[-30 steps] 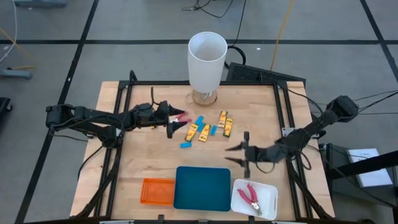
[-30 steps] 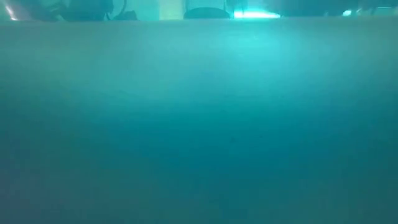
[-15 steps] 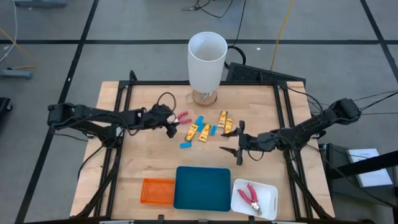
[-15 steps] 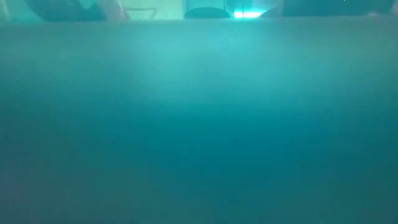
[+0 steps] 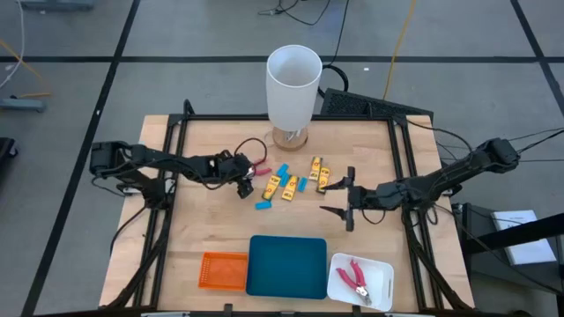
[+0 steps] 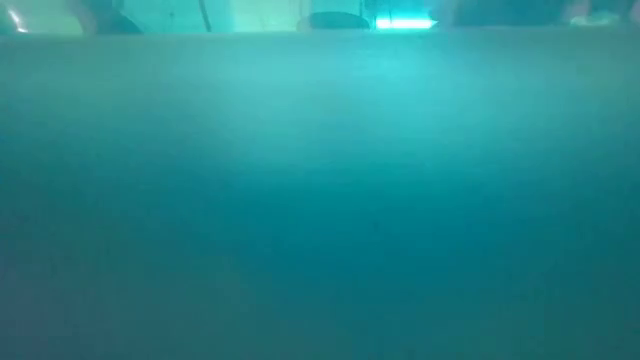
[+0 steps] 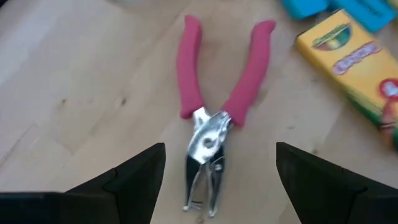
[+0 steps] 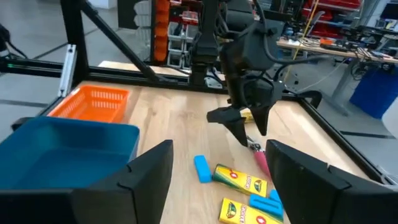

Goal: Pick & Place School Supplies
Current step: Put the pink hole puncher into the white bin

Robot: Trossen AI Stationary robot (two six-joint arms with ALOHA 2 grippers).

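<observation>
school supplies lie scattered in the middle of the wooden table (image 5: 203, 229): red-handled pliers (image 7: 214, 124) flat on the wood, yellow crayon boxes (image 5: 280, 186) and light-blue blocks (image 5: 282, 170) just beside them, and a second pair of pliers (image 5: 355, 276) inside the white tray (image 5: 381, 282). left gripper (image 5: 246, 181) hangs over the first pliers with its fingers spread to either side, touching nothing. right gripper (image 5: 337, 198) sits near the yellow boxes, its fingers spread apart and empty.

Red-handled silver pliers (image 7: 214, 118), yellow boxes (image 8: 239, 180) with dark marks, light-blue blocks (image 8: 201, 168), pale wooden table (image 5: 211, 220)
</observation>
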